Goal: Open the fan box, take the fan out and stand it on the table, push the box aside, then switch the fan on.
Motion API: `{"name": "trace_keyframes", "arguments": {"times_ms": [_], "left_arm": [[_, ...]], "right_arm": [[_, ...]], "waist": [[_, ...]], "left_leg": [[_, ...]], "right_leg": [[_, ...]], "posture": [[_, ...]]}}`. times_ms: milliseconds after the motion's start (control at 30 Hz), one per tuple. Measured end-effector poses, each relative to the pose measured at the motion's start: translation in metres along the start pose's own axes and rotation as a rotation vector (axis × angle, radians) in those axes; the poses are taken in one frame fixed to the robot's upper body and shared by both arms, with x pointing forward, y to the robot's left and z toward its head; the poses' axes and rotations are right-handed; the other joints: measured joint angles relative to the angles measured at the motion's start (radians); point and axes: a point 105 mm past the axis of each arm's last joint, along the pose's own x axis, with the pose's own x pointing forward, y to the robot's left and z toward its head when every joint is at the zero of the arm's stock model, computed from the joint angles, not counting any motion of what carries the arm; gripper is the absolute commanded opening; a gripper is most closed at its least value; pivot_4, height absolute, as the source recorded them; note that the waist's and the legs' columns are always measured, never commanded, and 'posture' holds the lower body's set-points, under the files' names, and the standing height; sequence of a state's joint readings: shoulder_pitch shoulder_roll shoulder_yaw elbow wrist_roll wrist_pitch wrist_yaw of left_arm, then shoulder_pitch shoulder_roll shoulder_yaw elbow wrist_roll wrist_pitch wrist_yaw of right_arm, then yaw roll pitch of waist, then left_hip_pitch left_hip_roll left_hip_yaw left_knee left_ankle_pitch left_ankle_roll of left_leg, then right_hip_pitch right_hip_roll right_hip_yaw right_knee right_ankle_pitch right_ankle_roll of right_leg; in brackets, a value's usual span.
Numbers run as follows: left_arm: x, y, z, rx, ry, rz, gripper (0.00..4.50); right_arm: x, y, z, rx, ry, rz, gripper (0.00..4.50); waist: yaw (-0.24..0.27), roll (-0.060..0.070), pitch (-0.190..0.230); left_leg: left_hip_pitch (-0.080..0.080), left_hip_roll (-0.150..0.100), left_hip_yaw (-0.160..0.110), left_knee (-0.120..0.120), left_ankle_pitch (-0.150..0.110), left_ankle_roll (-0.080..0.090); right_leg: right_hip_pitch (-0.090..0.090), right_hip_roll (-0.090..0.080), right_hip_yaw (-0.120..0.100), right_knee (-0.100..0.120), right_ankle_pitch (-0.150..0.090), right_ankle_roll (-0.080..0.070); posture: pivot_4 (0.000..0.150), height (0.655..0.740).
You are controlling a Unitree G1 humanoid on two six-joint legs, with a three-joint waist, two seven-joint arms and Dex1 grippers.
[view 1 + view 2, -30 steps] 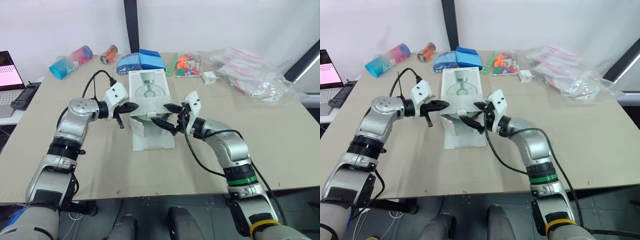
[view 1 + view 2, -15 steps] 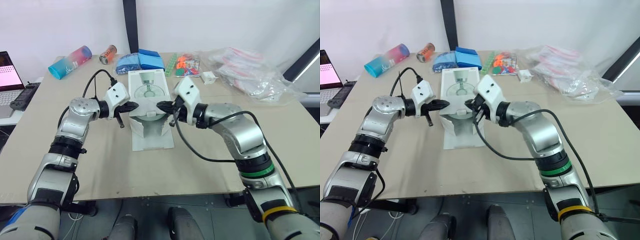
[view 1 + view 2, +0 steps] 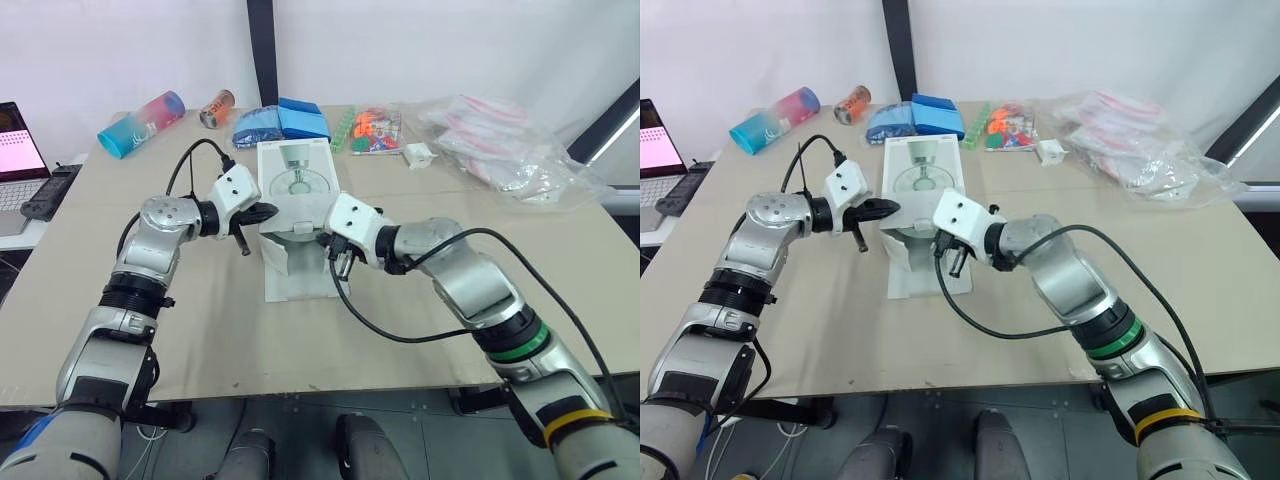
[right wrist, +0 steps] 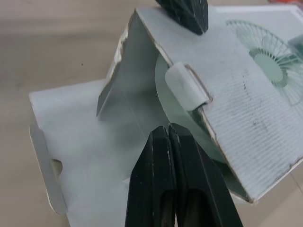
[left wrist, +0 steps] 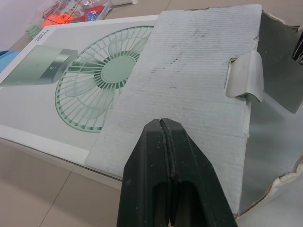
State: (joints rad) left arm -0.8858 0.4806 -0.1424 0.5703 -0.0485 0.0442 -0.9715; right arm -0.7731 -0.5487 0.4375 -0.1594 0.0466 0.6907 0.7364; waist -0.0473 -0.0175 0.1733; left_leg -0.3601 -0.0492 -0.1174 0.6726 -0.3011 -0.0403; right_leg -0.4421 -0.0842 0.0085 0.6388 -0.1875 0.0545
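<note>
The fan box [image 3: 297, 190] lies flat at the middle of the desk [image 3: 200, 330]. Its near end is open, with the long flap [image 3: 305, 278] spread on the desk toward me. The top face carries a printed picture of a pale green fan; any lettering there is too small for me to read. My left end effector [image 5: 164, 127] is pressed together, its tip at the left edge of the box's near end. My right end effector [image 4: 168, 137], also pressed together and gripping nothing, hangs over the open mouth. Inside I see a pale green curve I cannot identify. Far left lie a pink-and-blue tumbler [image 3: 141, 123] and a can [image 3: 217, 108], its label unreadable.
</note>
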Motion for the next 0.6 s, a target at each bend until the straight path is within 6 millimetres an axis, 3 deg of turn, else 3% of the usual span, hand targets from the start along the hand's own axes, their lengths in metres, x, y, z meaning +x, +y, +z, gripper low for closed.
{"name": "trace_keyframes", "arguments": {"times_ms": [233, 600], "left_arm": [[0.000, 0.000, 0.000, -0.001, 0.000, 0.004, 0.00], [0.005, -0.002, 0.002, -0.012, -0.018, 0.013, 0.00]], "right_arm": [[0.001, -0.001, -0.008, -0.059, 0.034, -0.015, 0.04], [-0.015, 0.003, -0.013, -0.190, 0.051, 0.024, 0.04]], "waist": [[0.000, 0.000, 0.000], [0.001, 0.000, 0.000]], "left_leg": [[0.000, 0.000, 0.000, 0.000, 0.001, -0.001], [0.000, 0.000, 0.000, 0.000, 0.001, -0.001]], "right_leg": [[0.000, 0.000, 0.000, 0.000, 0.000, 0.000], [0.000, 0.000, 0.000, -0.001, 0.000, 0.000]], "posture": [[0.150, 0.7400], [0.150, 0.7400]]}}
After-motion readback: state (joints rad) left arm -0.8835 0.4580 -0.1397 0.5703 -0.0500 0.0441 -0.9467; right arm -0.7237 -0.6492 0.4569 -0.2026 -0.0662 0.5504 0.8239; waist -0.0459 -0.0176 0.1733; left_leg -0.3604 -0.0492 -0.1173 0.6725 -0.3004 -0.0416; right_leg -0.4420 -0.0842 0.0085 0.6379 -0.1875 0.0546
